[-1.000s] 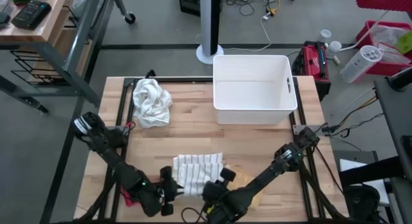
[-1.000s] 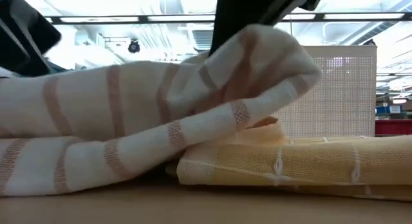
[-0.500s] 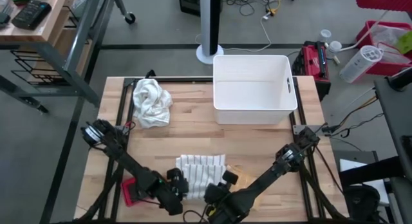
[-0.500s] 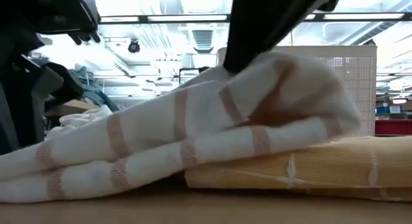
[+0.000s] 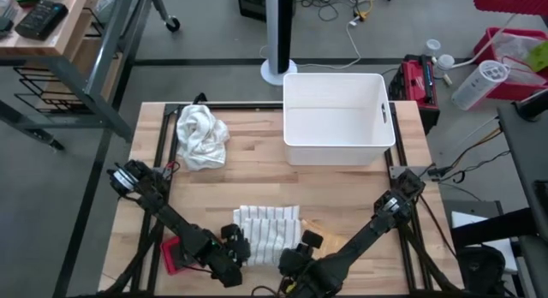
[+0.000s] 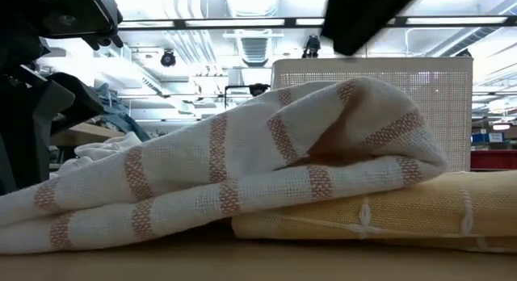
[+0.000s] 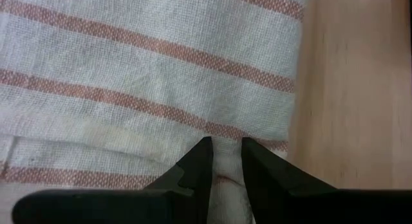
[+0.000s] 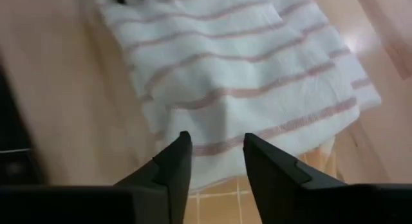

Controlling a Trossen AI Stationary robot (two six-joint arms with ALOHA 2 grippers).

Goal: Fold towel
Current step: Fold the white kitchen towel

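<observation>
- Looking down on the wooden table [image 5: 257, 182], we see the striped towel [image 5: 267, 229] lying folded near the near edge, about midway between the two arms.
- We find its right edge resting on top of a folded yellow cloth [image 6: 388, 212]; the low view shows the striped layers draped over that cloth's left end.
- We see the left gripper [image 7: 222, 150] at the towel's near left corner, its fingers pinched on a small fold of the striped fabric, with only a narrow gap between them filled by cloth.
- We see the right gripper [image 8: 215, 147] hovering above the towel's near right side, its fingers apart and holding nothing, clear of the fabric.
- We note a crumpled white cloth [image 5: 201, 137] at the far left of the table, well apart from the towel.
- We note a white plastic bin [image 5: 338, 118] at the far side, right of centre.
- We spot a small red item [image 5: 171, 255] beside the left arm at the near left.
- We cannot read any writing, brand or label on the towel, bin or arms.
</observation>
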